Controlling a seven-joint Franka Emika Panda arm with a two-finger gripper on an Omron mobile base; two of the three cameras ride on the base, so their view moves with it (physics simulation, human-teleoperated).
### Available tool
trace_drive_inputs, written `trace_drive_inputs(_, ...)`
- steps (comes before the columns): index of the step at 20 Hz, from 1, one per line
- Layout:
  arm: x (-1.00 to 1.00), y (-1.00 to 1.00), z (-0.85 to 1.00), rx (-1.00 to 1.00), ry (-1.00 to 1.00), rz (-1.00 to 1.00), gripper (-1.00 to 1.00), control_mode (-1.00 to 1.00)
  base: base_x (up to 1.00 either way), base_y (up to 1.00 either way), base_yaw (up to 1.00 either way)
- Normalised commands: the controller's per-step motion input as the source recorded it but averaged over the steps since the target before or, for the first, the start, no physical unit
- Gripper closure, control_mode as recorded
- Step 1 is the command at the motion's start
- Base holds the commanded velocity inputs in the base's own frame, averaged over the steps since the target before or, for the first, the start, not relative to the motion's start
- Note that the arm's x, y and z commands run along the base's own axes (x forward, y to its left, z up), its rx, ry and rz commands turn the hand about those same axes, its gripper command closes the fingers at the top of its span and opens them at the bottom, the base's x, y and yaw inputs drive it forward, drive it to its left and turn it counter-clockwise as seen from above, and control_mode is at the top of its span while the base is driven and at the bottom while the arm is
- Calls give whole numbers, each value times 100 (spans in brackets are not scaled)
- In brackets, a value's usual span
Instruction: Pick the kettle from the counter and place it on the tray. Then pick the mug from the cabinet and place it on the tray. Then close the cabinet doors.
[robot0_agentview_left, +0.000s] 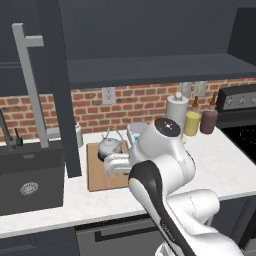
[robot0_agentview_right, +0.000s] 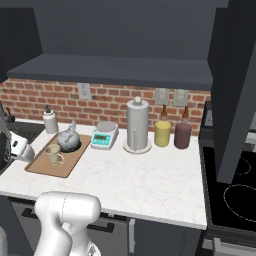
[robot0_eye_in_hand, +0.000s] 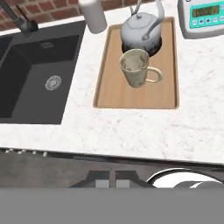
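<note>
The silver kettle (robot0_agentview_left: 109, 146) (robot0_agentview_right: 68, 140) (robot0_eye_in_hand: 140, 28) stands at the far end of the wooden tray (robot0_agentview_left: 97, 180) (robot0_agentview_right: 57, 169) (robot0_eye_in_hand: 135, 98) on the white counter (robot0_agentview_right: 145, 175). The beige mug (robot0_agentview_right: 54, 154) (robot0_eye_in_hand: 136, 68) stands upright on the tray just in front of the kettle, its handle to the right in the hand view. My gripper (robot0_agentview_left: 111, 167) (robot0_agentview_right: 25, 152) (robot0_eye_in_hand: 112, 180) hovers in front of the counter's near edge, clear of both, fingers together and holding nothing. The cabinet (robot0_agentview_left: 150, 67) (robot0_agentview_right: 115, 70) is open, with its left door (robot0_agentview_left: 55, 85) and right door (robot0_agentview_right: 235, 90) swung out.
A dark sink (robot0_agentview_left: 30, 175) (robot0_eye_in_hand: 39, 74) lies left of the tray, with a white soap bottle (robot0_agentview_right: 49, 121) behind it. A scale (robot0_agentview_right: 105, 135), a paper-towel roll (robot0_agentview_right: 137, 125), and yellow (robot0_agentview_right: 162, 133) and dark red (robot0_agentview_right: 182, 135) canisters stand to the right, before the stove (robot0_agentview_right: 235, 185).
</note>
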Motion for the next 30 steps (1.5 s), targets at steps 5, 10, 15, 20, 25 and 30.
trace_drive_inputs(5, -1, 16, -19, -23, -19, 10, 100, -100, 0, 0, 0)
trace_drive_inputs(10, -8, 1, -3, -20, -24, 9, 100, -100, 0, 0, 0)
trace_drive_inputs(15, -9, 15, 0, -14, -25, 3, 100, -100, 0, 0, 0)
trace_drive_inputs(20, 0, 33, -5, -19, -27, 0, 100, -100, 0, 0, 0)
trace_drive_inputs(25, 0, 23, -1, -17, -19, 0, 100, -100, 0, 0, 0)
trace_drive_inputs(30, 0, 36, 29, -5, -1, -3, 100, -100, 0, 0, 0)
